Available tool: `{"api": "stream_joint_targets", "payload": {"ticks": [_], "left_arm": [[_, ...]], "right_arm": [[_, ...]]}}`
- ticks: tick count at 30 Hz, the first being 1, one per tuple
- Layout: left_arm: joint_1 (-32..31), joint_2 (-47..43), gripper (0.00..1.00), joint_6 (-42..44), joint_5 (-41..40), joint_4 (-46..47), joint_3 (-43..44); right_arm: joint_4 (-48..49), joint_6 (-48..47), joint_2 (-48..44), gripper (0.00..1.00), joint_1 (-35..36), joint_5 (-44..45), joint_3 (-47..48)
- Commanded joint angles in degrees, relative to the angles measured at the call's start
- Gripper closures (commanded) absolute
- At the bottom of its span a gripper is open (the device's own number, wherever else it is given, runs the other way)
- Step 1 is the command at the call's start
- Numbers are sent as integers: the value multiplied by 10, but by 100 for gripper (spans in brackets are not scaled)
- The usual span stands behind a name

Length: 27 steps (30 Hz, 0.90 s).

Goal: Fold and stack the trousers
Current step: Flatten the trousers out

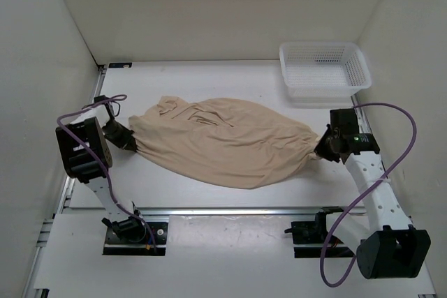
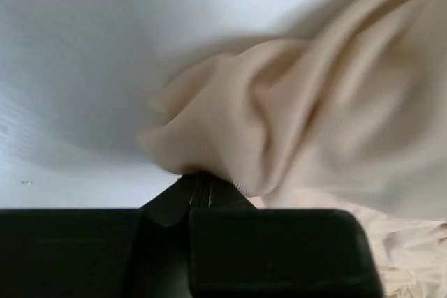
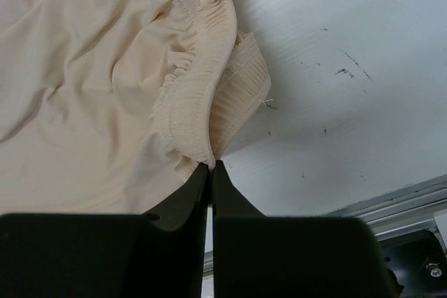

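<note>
The left gripper (image 1: 131,142) has its fingers pressed together on a bunched fold at the 9 o'clock end of the trousers (image 1: 230,141). In the left wrist view the cloth wells up straight from the closed tips. The right gripper (image 1: 322,149) is likewise pinched tight, with no gap between its fingers, on the gathered elastic band (image 3: 202,95) at the 3 o'clock end.

Between the two, the trousers stretch as one long beige bundle across the middle of the table (image 1: 230,78) — wrinkled, drawn to a narrow neck at each gripper and bellying toward 6 o'clock. Whether the middle rests on the table or hangs just above it, I cannot tell.

A white mesh basket (image 1: 325,69) sits at the table's 1 o'clock corner — apart from the cloth.
</note>
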Motion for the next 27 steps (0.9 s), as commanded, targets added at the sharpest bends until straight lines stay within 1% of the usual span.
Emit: {"api": "stream_joint_targets", "payload": {"ticks": [1, 2, 3, 5, 6, 7, 8, 9, 10, 11, 12, 14, 15, 17, 18, 19, 20, 21, 22, 23, 24, 25, 26, 27], "left_arm": [[0, 7, 90, -1, -10, -6, 71], [0, 7, 90, 8, -11, -16, 95], [-5, 7, 90, 21, -11, -27, 156], [-12, 19, 90, 38, -11, -99, 249], [-12, 29, 90, 45, -23, -135, 366], [-12, 45, 90, 45, -23, -194, 426], [-12, 50, 90, 52, -23, -218, 487], [-12, 51, 90, 52, -23, -234, 546], [-12, 56, 90, 59, -23, -250, 659], [-12, 51, 90, 59, -14, -266, 708], [1, 28, 90, 59, 12, -247, 717], [13, -36, 90, 51, 24, -225, 678], [13, -53, 90, 51, 24, -210, 663], [13, -99, 90, 51, 35, -193, 593], [13, -115, 90, 57, 35, -186, 566], [13, -128, 90, 64, 35, -180, 539], [13, -142, 90, 64, 22, -180, 480], [20, -172, 90, 70, 11, -180, 445], [20, -188, 90, 75, 2, -180, 408], [27, -204, 90, 90, -12, -173, 327], [33, -237, 87, 96, -24, -164, 286], [33, -253, 66, 96, -35, -158, 243], [33, -271, 44, 87, -44, -151, 202], [33, -287, 24, 87, -32, -143, 129]], "right_arm": [[17, -10, -2, 99, -12, -15, 17], [23, -17, 14, 99, -22, -15, 28], [29, -17, 27, 99, -27, -15, 41], [43, -32, 76, 99, -49, -27, 109], [43, -32, 96, 99, -56, -27, 142], [43, -39, 135, 99, -70, -27, 180], [26, -39, 153, 99, -76, -27, 264], [16, -39, 167, 99, -87, -27, 309], [10, -39, 183, 99, -87, -27, 348], [4, -44, 183, 99, -93, -27, 411], [3, -44, 183, 99, -93, -21, 435], [-17, -44, 183, 99, -93, -21, 473], [-17, -38, 177, 99, -93, -16, 474], [-24, -38, 145, 99, -93, -9, 448], [-24, -38, 130, 99, -93, -2, 400], [-24, -31, 95, 99, -93, 7, 369], [-24, -25, 75, 99, -98, 29, 336], [-29, -25, 56, 99, -99, 38, 269], [-29, -19, 18, 99, -106, 46, 235], [-34, -14, 0, 99, -106, 55, 204], [-42, -9, -35, 99, -114, 65, 149], [-55, -3, -51, 89, -123, 72, 122], [-61, -3, -65, 75, -123, 79, 98], [-68, 4, -80, 58, -129, 79, 74]]}}
